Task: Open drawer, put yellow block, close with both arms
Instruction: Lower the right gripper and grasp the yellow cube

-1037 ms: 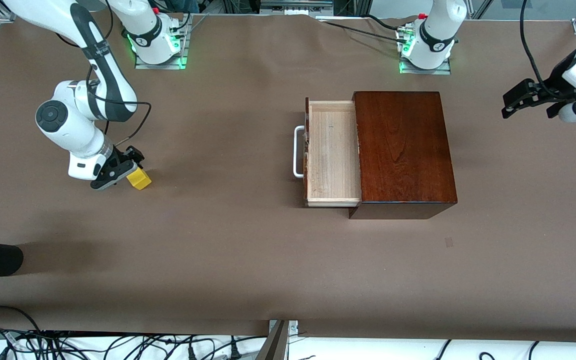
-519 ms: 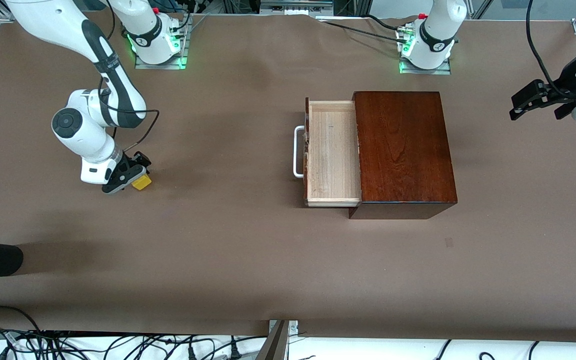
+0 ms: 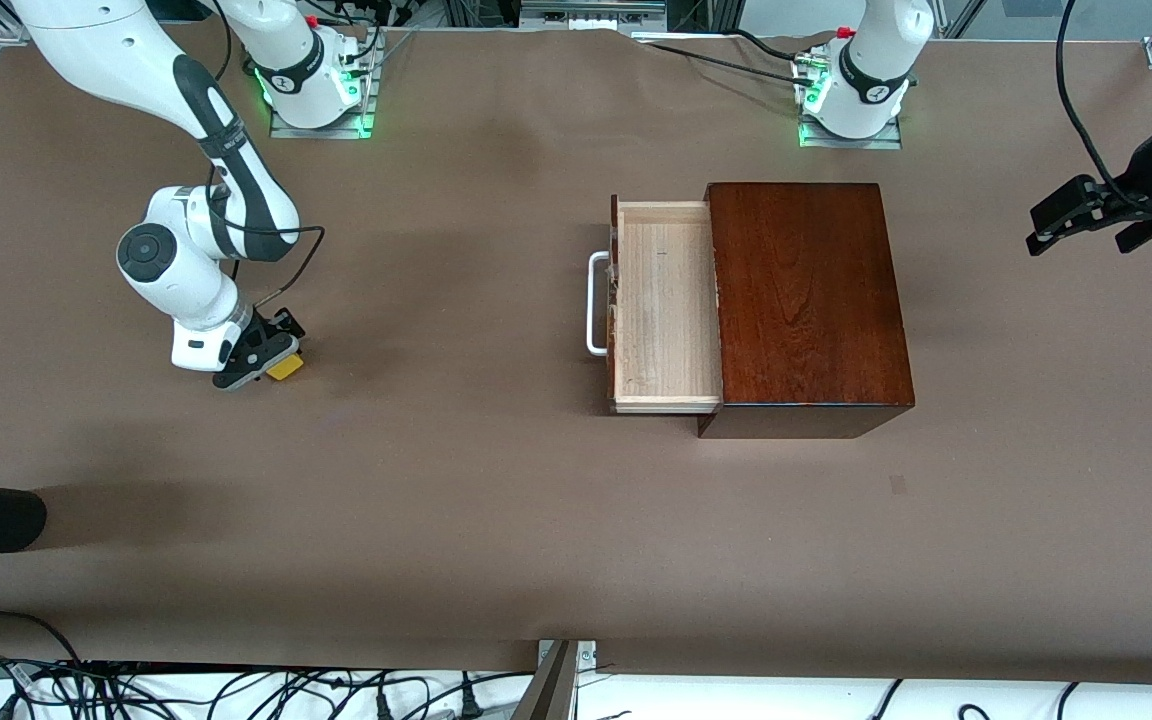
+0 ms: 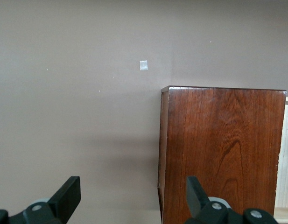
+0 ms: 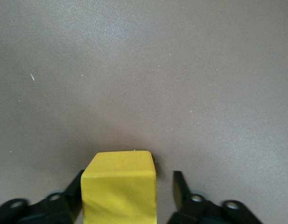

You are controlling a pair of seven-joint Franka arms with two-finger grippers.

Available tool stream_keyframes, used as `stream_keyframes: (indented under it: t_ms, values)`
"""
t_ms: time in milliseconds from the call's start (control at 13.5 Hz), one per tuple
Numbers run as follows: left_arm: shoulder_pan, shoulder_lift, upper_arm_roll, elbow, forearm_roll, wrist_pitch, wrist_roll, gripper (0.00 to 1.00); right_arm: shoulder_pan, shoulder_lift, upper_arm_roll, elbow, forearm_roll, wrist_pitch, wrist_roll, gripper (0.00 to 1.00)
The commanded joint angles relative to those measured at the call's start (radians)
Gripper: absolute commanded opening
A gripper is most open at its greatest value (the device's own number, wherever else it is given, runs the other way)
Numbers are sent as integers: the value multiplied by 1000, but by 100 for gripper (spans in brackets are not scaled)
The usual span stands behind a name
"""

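Right gripper [image 3: 258,358] straddles the yellow block [image 3: 285,368]
Its spread fingers [image 5: 181,189] flank the cube; left gripper [image 3: 1086,212] waits with fingers apart; no writing is legible.

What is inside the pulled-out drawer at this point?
The exposed part of the drawer shows only bare pale wood. The yellow block sits on the table at the right tool. The part inside the box is hidden.

front: high, facing bases | wrists: close, downward (probably) | shared: wooden box [image 3: 808,300]
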Motion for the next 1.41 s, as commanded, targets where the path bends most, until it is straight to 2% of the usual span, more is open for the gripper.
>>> stream_keyframes:
  t_ms: [0,74,222,444,667,963,1333]
  values:
    - [12,12,-2,22,-25,6,25,100,-6,-5,8,-6,14,12,-12,22]
    - [12,12,-2,22,-26,6,25,100,-6,-8,14,-6,14,9,-8,17]
    - [12,15,-1,26,-26,6,25,100,-6,-28,23,5,15,-22,-2,14]
    - [11,26,-4,31,-25,6,23,100,-6,-101,34,81,17,-206,14,14]
    - [11,26,-7,31,-25,6,22,100,-6,-149,54,217,18,-416,18,13]
    - [11,33,-8,48,-25,5,22,100,-4,-152,126,470,61,-715,65,12]
    - [11,39,-7,48,-25,3,20,100,0,-152,227,623,61,-870,148,10]
